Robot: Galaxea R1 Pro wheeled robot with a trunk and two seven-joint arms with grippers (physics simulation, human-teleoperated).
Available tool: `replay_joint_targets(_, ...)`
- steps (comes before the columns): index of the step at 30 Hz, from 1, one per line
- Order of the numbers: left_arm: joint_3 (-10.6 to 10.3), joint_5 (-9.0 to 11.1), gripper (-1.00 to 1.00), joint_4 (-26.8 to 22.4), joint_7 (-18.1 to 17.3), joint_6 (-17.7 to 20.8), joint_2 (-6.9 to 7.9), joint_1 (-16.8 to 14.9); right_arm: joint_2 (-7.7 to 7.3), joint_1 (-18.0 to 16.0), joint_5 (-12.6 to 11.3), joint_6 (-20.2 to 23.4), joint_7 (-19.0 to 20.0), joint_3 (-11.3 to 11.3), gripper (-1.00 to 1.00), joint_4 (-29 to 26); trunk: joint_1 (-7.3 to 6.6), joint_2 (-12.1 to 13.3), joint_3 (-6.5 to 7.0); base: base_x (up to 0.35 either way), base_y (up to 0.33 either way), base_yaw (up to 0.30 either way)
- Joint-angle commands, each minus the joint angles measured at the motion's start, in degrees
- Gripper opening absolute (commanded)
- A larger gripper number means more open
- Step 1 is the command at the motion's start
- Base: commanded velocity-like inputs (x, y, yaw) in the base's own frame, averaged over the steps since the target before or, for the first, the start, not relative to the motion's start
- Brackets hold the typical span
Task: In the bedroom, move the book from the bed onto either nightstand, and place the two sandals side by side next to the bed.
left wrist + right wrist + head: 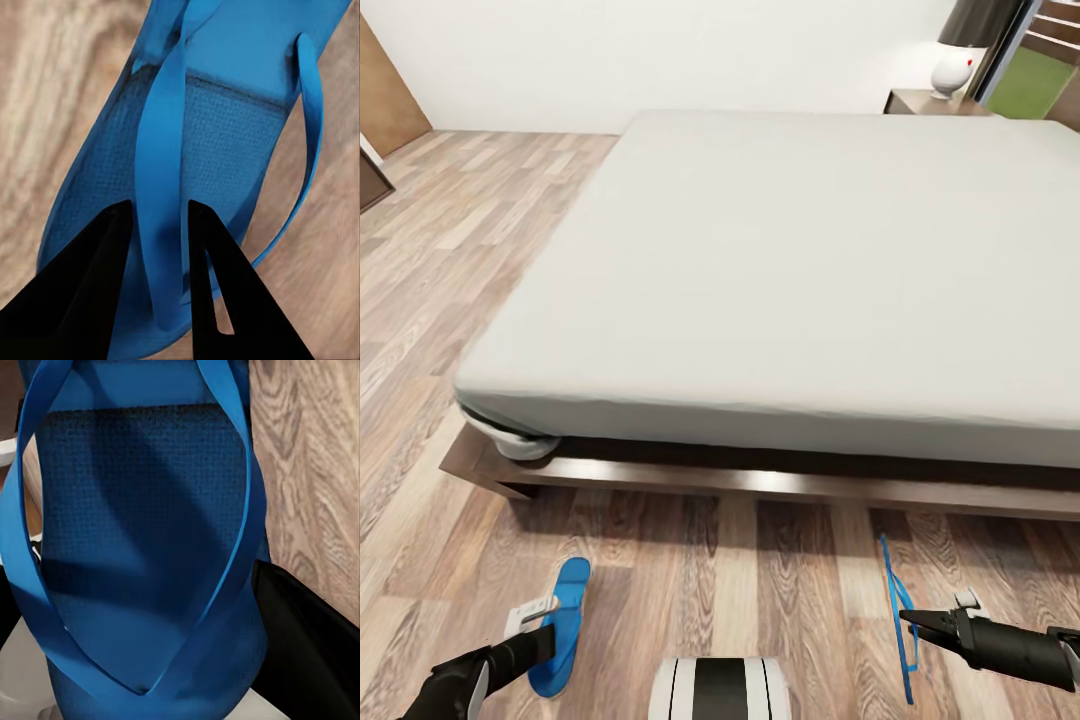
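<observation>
The wood-plank floor (480, 240) is carrying the bed (800, 270), whose dark frame is resting directly on the planks. The pale grey mattress is lying bare on top. Above the near floor, in front of the bed, the left sandal (563, 620) is held in the left gripper. The right sandal (898, 615) is standing on its edge, well apart from the first one; if it is touching the floor, I cannot tell.

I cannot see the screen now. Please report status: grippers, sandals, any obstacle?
Left gripper shut on left sandal strap. Right gripper holds right sandal on edge. Both over floor by bed. No obstacle seen.
</observation>
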Motion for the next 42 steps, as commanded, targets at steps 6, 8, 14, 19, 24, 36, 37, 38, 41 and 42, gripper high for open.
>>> replay_joint_targets(6, 0.4, -0.3, -1.00, -0.1, -0.5, 0.3, -0.06, -0.1, -0.02, 0.0, -0.2, 0.5, 0.1, 0.0, -1.00, 0.0, 0.02, 0.0, -0.04, 0.200, 0.200, 0.000)
replay_joint_targets(8, 0.4, -0.3, -1.00, -0.1, -0.5, 0.3, -0.05, -0.1, -0.02, 0.0, -0.2, 0.5, 0.1, 0.0, -1.00, 0.0, 0.02, 0.0, -0.04, 0.049, 0.067, 0.000)
replay_joint_targets(14, 0.4, -0.3, -1.00, -0.1, -0.5, 0.3, 0.00, -0.1, -0.02, 0.0, -0.2, 0.4, 0.1, 0.0, -1.00, 0.0, 0.02, 0.0, -0.04, 0.009, 0.173, 0.000)
replay_joint_targets(19, 0.4, -0.3, -1.00, -0.1, -0.5, 0.3, 0.01, -0.1, -0.02, 0.0, -0.2, 0.4, 0.1, 0.0, -1.00, 0.0, 0.02, 0.0, -0.04, 0.000, 0.275, 0.000)
replay_joint_targets(24, 0.4, -0.3, -1.00, -0.1, -0.5, 0.3, -0.05, -0.1, -0.02, 0.0, -0.1, 0.3, 0.1, 0.0, -1.00, 0.0, 0.02, 0.0, -0.04, 0.000, 0.102, 0.000)
replay_joint_targets(36, 0.4, -0.3, -1.00, -0.1, -0.5, -0.5, -0.06, -0.1, -0.02, 0.0, -0.1, 0.3, 0.1, 0.0, -1.00, 0.1, 0.02, 0.0, -0.04, 0.070, 0.017, 0.000)
replay_joint_targets(37, 0.4, -0.3, -1.00, -0.1, -0.5, -0.7, -0.06, -0.1, -0.02, 0.0, -0.1, 0.3, 0.1, 0.0, -1.00, 0.1, 0.02, 0.0, -0.04, 0.056, 0.008, 0.000)
replay_joint_targets(38, 0.4, -0.3, -1.00, -0.1, -0.5, -0.7, -0.06, -0.1, -0.02, 0.0, -0.1, 0.3, 0.1, 0.0, -1.00, 0.1, 0.02, 0.0, -0.04, 0.036, 0.005, 0.000)
replay_joint_targets(41, 0.4, -0.3, -1.00, -0.1, -0.5, -0.9, -0.06, -0.1, -0.02, 0.0, -0.1, 0.3, 0.1, 0.0, -1.00, 0.1, 0.02, 0.0, -0.04, 0.012, 0.002, 0.000)
replay_joint_targets(42, 0.4, -0.3, -1.00, -0.1, -0.5, -0.9, -0.06, -0.1, -0.02, 0.0, -0.1, 0.3, 0.1, 0.0, -1.00, 0.1, 0.02, 0.0, -0.04, 0.054, 0.023, 0.000)
